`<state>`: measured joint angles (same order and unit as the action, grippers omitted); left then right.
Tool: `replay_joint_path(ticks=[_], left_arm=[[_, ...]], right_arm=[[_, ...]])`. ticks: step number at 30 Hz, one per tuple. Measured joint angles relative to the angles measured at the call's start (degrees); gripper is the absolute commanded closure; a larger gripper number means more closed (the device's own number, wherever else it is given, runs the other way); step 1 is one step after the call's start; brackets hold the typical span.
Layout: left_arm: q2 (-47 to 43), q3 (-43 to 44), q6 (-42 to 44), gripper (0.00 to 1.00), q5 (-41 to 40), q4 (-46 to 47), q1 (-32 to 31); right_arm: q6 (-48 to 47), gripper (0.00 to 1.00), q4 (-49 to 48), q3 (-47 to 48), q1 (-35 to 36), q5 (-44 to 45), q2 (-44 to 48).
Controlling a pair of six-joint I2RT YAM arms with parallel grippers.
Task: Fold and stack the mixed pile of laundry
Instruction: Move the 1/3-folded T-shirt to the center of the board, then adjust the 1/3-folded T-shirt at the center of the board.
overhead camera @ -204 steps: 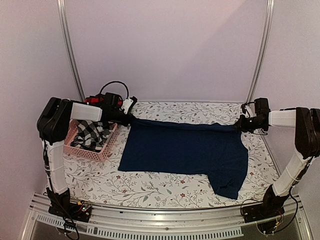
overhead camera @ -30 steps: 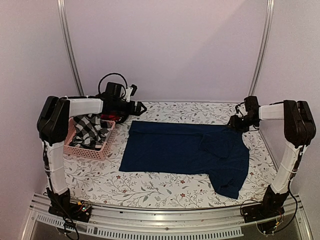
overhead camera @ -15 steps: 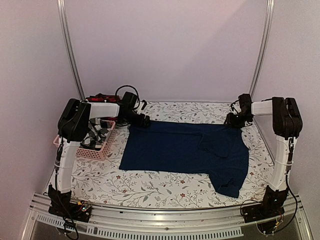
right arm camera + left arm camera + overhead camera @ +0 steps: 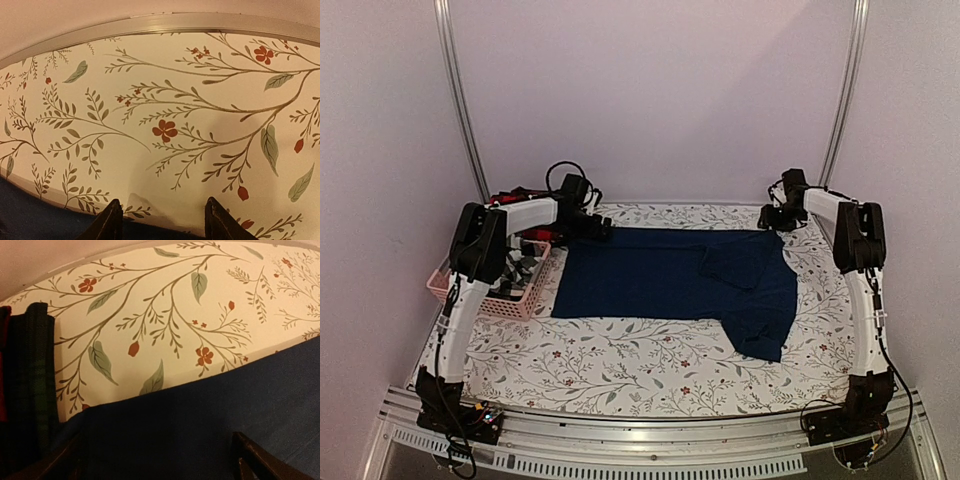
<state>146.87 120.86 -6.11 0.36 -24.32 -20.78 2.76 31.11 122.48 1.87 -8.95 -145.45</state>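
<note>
Navy blue garment [image 4: 650, 280] lies spread flat on the floral-print table cover [image 4: 620, 365], long side along the far edge. Its right part hangs toward the near side, with a flap folded over on top.

Left claw [image 4: 598, 229] is at the garment's far-left corner. In the left wrist view its fingers [image 4: 257, 460] stand wide apart with navy cloth spanning the gap under them. Nothing is pinched; can't tell if the tips touch the fabric.

Dark plaid cloth with red at its edge [image 4: 30, 380] sits just beside that corner.

Right claw [image 4: 768, 220] is at the garment's far-right corner. Its fingers [image 4: 107, 222] are partly apart, with bare table cover showing between them. The navy edge runs right at the tips, no grip visible.

Pink slotted plastic basket [image 4: 510, 305] is at the table's left, touching or just beside the garment's left edge. Black-and-white checked shirt [image 4: 515, 270] is bunched inside it.
</note>
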Motion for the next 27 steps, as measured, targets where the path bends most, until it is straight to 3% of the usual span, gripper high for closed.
replay_joint_path(ticks=[3, 6, 10, 15, 18, 24, 27], left_arm=[[-1.0, -1.3, 0.7, 0.00, 0.5, 0.9, 0.1], [-5.2, -6.5, 2.4, 0.00, -1.4, 2.2, -0.9], [-14.8, -14.7, 3.6, 0.00, -1.9, 4.9, -4.0], [-31.3, -29.9, 4.0, 0.01, 7.8, 13.6, -9.8], [-36.8, -36.6, 4.9, 0.09, 12.7, 18.9, -15.3], [-32.7, -39.8, 9.0, 0.30, 18.0, 24.5, -30.1], [-26.5, -36.4, 10.1, 0.33, 19.7, 24.0, -35.3]], right_arm=[[-0.1, 0.31, 0.6, 0.3, 0.0, -1.0, -0.1], [0.3, 0.29, -2.0, -9.9, 0.0, -3.2, 6.3], [1.6, 0.29, -4.2, -28.4, 0.1, -7.7, 22.5], [4.1, 0.31, -8.9, -46.2, 1.3, -13.0, 46.3], [5.3, 0.35, -11.3, -55.4, 2.2, -15.3, 56.4], [7.8, 0.53, -11.7, -72.3, 2.9, -17.4, 63.6], [9.0, 0.55, -10.9, -77.0, 3.5, -17.7, 64.4]])
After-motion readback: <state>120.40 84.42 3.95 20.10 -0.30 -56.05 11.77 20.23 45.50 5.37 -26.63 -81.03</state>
